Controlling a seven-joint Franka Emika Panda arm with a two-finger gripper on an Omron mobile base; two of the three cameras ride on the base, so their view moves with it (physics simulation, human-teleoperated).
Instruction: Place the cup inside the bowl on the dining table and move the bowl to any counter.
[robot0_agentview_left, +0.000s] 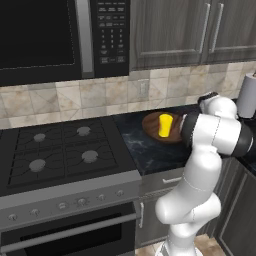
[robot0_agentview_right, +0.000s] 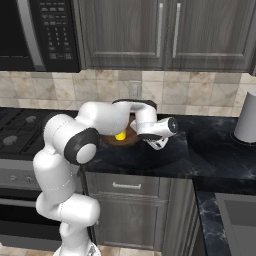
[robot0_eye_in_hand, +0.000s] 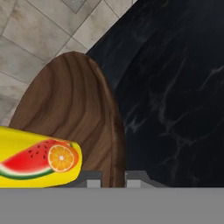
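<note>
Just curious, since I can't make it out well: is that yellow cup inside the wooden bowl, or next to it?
Inside. The cup sits within the bowl's rim on the counter, brown wood showing around it.

From the left base camera, the arm's elbow covers the right part of the bowl (robot0_agentview_left: 152, 126), and the pincer is lost behind that elbow. From the right base camera, the forearm crosses the bowl (robot0_agentview_right: 127, 138), leaving a low brown sliver and a spot of the cup (robot0_agentview_right: 120, 135). At the hand camera, the cup (robot0_eye_in_hand: 35, 157) is cut by the left edge, and the bowl's near rim (robot0_eye_in_hand: 118, 148) drops behind the fingertips (robot0_eye_in_hand: 92, 180), seemingly pinched. The white cylinder (robot0_agentview_left: 247, 95) right of the bowl is cropped.
</note>
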